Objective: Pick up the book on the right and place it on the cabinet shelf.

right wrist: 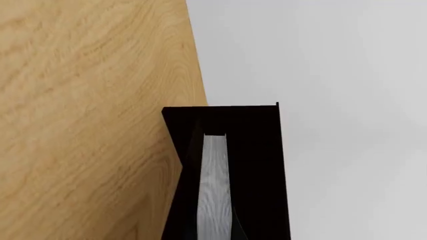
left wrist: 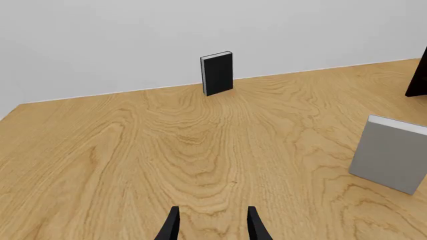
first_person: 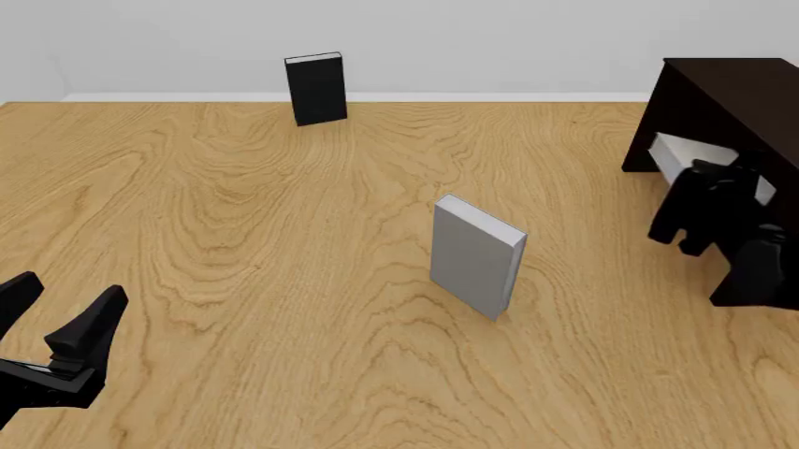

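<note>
My right gripper [first_person: 702,180] is shut on the light grey book [first_person: 675,152] at the far right, holding it at the open side of the near-black cabinet [first_person: 724,98]. In the right wrist view the book [right wrist: 215,200] runs edge-on between the fingers into the dark cabinet [right wrist: 253,125]. I cannot tell whether it rests on the cabinet shelf, which is lost in the dark interior. My left gripper [first_person: 63,320] hovers open and empty at the near left, with its fingertips [left wrist: 172,226] above bare wood.
A second grey book [first_person: 474,254] stands upright mid-table, also in the left wrist view [left wrist: 390,152]. A black book [first_person: 314,89] stands at the far edge by the wall. The cabinet's corner [left wrist: 418,75] shows in the left wrist view.
</note>
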`<action>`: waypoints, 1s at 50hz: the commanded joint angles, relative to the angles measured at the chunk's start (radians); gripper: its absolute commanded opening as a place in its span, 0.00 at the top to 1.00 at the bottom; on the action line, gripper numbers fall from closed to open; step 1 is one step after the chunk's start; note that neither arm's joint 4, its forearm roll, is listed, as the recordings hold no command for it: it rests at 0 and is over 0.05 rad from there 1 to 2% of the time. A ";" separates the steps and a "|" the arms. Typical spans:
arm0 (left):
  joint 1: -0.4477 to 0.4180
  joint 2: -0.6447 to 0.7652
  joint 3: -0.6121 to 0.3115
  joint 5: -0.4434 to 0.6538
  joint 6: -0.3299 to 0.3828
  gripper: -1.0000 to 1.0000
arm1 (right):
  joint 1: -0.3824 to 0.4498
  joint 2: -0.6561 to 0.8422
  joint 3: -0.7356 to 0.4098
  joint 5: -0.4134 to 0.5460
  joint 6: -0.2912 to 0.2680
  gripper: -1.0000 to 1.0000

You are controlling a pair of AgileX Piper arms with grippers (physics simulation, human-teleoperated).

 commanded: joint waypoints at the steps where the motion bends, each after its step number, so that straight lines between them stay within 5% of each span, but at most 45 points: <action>1: 0.002 0.002 0.000 0.001 0.000 0.00 | -0.029 0.019 -0.037 -0.013 0.019 1.00; 37: 0.003 0.016 0.000 -0.002 0.000 0.00 | -0.082 0.103 -0.122 0.030 0.026 1.00; 50: 0.001 0.040 0.000 -0.027 -0.002 0.00 | -0.094 0.092 -0.143 0.114 0.070 1.00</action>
